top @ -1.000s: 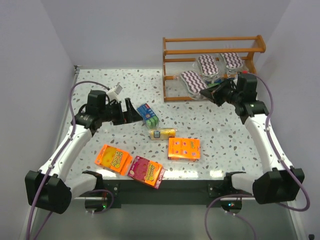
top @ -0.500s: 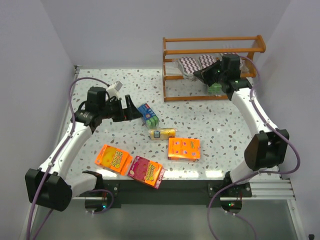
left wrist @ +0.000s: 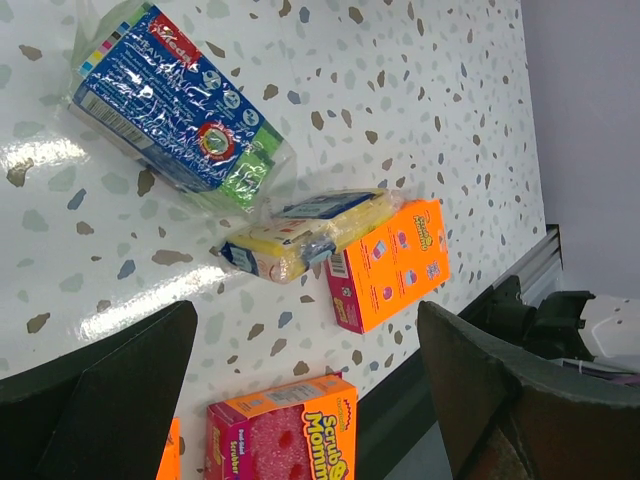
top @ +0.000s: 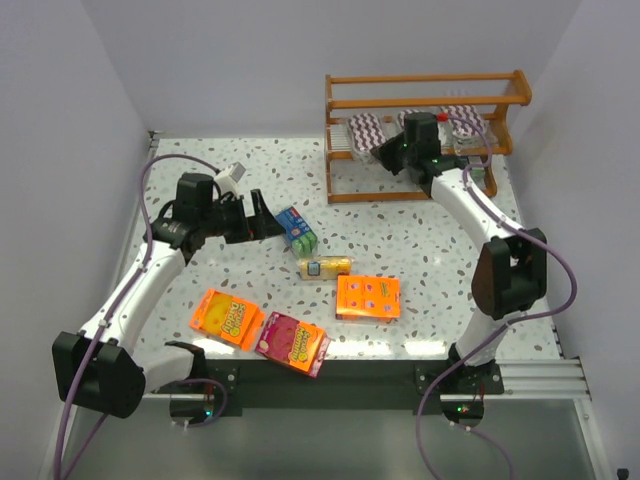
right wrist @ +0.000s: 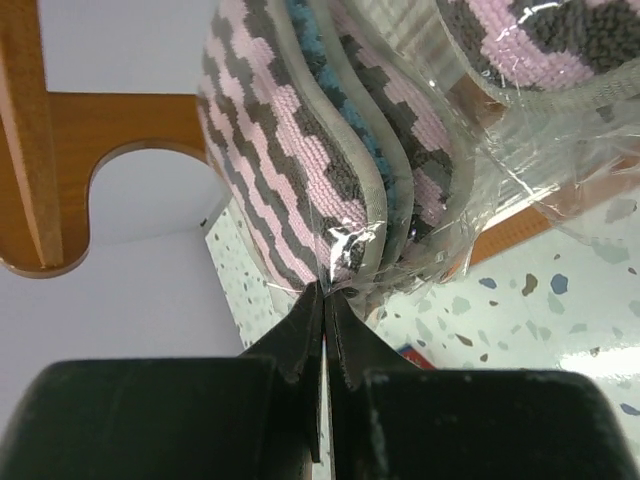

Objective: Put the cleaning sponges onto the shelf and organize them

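Your right pincer [right wrist: 325, 300]: clamped tight on clear wrap of pad [right wrist: 290, 160], at shelf [right wrist: 30, 140]. Your left pincer [left wrist: 308, 315]: wide apart over desk [left wrist: 400, 80], yellow block [left wrist: 305, 235] ahead.

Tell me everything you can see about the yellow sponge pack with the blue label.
The yellow sponge pack is a small oblong block in crinkled clear wrap with a blue label on it. It lies flat on the speckled table, between the blue-and-green pack and an orange box. Nothing holds it.
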### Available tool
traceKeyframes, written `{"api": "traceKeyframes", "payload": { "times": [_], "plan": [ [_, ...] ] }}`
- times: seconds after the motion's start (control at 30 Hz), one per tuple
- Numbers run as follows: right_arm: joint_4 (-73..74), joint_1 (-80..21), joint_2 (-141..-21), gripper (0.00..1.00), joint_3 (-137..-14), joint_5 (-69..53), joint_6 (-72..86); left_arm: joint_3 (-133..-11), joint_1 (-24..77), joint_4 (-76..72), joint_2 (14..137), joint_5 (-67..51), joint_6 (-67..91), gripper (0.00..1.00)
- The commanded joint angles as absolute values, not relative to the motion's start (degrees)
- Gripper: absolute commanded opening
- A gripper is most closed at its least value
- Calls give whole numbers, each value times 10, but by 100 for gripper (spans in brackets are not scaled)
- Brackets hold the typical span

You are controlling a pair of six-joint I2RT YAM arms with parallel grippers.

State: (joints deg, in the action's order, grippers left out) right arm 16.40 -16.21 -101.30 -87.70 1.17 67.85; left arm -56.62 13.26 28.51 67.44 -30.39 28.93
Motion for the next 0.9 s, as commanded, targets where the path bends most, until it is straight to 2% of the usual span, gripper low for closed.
{"api": "traceKeyframes", "payload": {
  "times": [0.0, 0.5, 0.6, 0.63, 0.7, 0.87],
  "plan": [
    [113, -176, -1003, 0, -876, 106, 707, -590, 130, 284, 669, -297, 289, 98],
    [110, -204, -1063, 0, -927, 101, 772, -587, 130, 281, 671, -296, 294, 98],
    [107, -206, -1068, 9, -935, 97, 777, -584, 130, 280, 666, -294, 294, 98],
    [107, -207, -1068, 17, -937, 97, 777, -583, 131, 281, 665, -294, 294, 98],
    [110, -206, -1060, 25, -939, 101, 775, -582, 130, 281, 664, -294, 294, 98],
    [117, -206, -1023, 51, -928, 95, 765, -584, 130, 280, 660, -294, 294, 98]
  ]
}}
